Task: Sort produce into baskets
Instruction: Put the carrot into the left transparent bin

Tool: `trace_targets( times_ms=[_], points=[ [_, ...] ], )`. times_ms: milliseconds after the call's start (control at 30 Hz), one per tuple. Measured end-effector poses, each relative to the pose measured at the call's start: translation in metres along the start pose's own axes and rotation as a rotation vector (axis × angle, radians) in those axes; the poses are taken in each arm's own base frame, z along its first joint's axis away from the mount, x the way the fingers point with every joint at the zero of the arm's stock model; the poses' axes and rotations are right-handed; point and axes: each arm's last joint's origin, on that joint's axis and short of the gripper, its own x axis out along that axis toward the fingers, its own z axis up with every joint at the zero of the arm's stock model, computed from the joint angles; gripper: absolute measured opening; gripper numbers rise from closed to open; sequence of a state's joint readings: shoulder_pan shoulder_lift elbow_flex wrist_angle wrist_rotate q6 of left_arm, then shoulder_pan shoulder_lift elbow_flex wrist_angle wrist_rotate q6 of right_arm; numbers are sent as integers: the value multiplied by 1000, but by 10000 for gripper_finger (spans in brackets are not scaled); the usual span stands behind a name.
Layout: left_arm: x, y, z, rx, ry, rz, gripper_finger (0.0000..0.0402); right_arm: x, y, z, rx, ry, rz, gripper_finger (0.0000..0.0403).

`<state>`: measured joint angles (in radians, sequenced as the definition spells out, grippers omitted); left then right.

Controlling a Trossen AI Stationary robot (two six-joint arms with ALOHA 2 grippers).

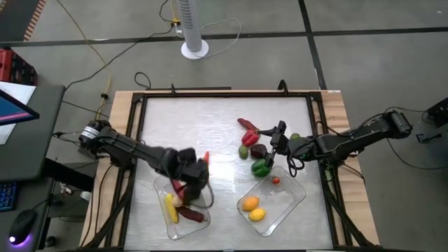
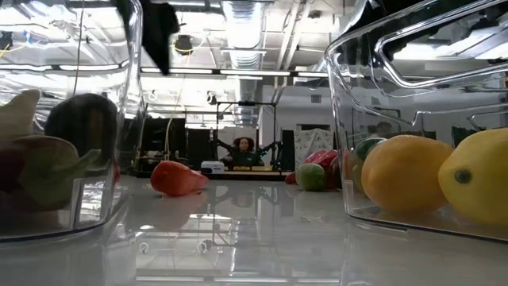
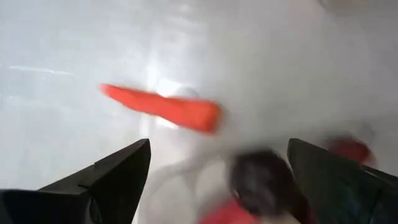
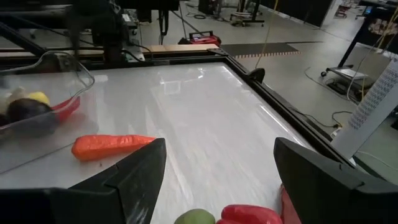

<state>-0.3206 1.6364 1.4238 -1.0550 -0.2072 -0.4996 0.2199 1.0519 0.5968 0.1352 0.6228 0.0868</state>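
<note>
My left gripper (image 1: pixel 201 173) is open and holds nothing; it hovers over the far edge of the left clear basket (image 1: pixel 162 187), which holds yellow corn (image 1: pixel 170 208) and dark red pieces. An orange carrot (image 1: pixel 206 157) lies on the table just beyond it and also shows in the left wrist view (image 3: pixel 165 109). My right gripper (image 1: pixel 277 138) is open and holds nothing, above a cluster of a red chilli (image 1: pixel 246 124), a dark purple piece (image 1: pixel 259 150) and a green pepper (image 1: pixel 261 167). The right basket (image 1: pixel 294 199) holds an orange piece (image 1: pixel 250 204) and a yellow piece (image 1: pixel 257 214).
A raised black frame (image 1: pixel 133 112) borders the white table. A small green piece (image 1: pixel 295 138) lies under my right arm. In the low view both baskets' walls (image 2: pixel 119 119) stand close at left and right, with the carrot (image 2: pixel 178 179) between them.
</note>
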Motion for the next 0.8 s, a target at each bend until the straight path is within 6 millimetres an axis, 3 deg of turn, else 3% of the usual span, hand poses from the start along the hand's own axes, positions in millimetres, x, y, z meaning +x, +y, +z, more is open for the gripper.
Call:
trace_targets(
  times_ms=[267, 433, 800],
  points=[
    [22, 48, 25, -184, -67, 20, 362, 0, 0, 0, -1, 1, 3, 324],
    [41, 70, 21, -246, -26, 45, 361, 0, 0, -1, -7, 9, 2, 324],
    [75, 94, 10, -322, -24, 4, 361, 0, 0, 0, 4, -2, -1, 324]
  ],
)
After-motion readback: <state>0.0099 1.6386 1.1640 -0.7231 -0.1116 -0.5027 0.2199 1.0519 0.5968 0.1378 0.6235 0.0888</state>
